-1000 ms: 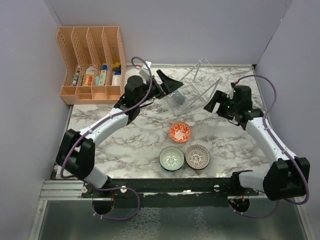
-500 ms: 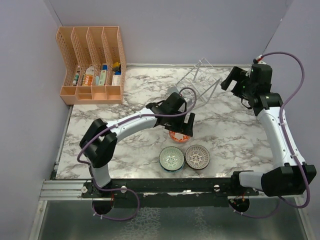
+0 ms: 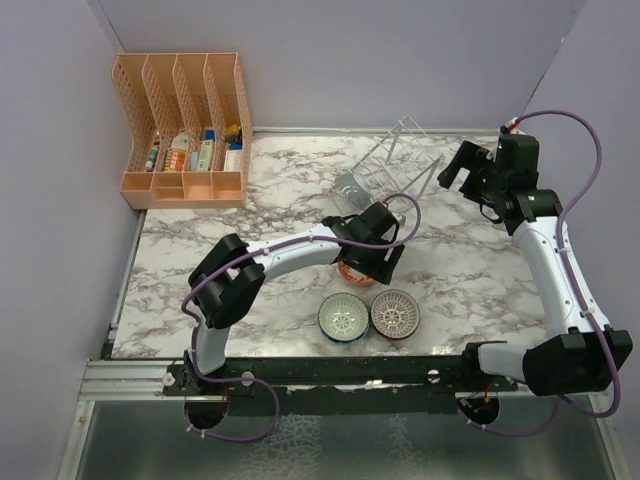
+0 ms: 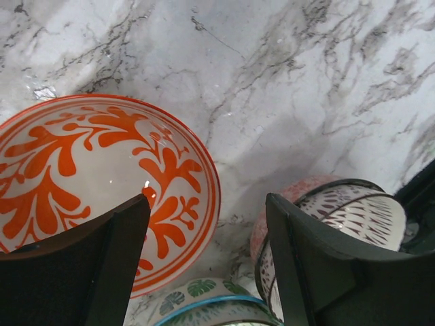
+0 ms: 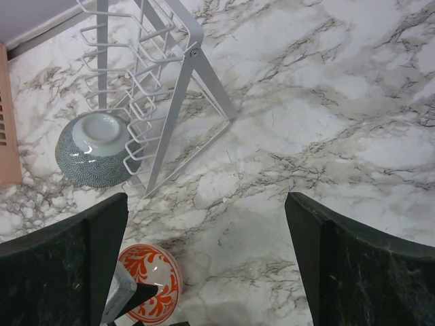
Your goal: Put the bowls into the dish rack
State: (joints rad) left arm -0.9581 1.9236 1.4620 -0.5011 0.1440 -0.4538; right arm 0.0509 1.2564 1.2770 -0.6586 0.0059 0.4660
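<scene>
- The left hand [image 4: 204, 204] hangs low over the red bowl [image 4: 88, 176] with its fingers spread. One finger is above the bowl's pale, patterned inside and the other is outside the rim, so the rim lies between them. Whether either finger touches it cannot be told.
- The red bowl sits upright near the middle of the marble desk [image 3: 450, 270], in front of the dish rack [image 5: 156, 88] and apart from it.
- The teal bowl [image 3: 343, 317] and the brown-grey bowl [image 3: 394, 313] stand side by side on the desk, just nearer the arm bases than the red bowl.
- The dish rack stands toward the far edge of the desk. A grey-blue bowl [image 5: 95, 153] leans on edge at its left end.
- The right hand [image 3: 450, 172] hovers by the right end of the rack, fingers spread wide with nothing between them.
- An orange organizer [image 3: 185, 120] stands in the far left corner.
</scene>
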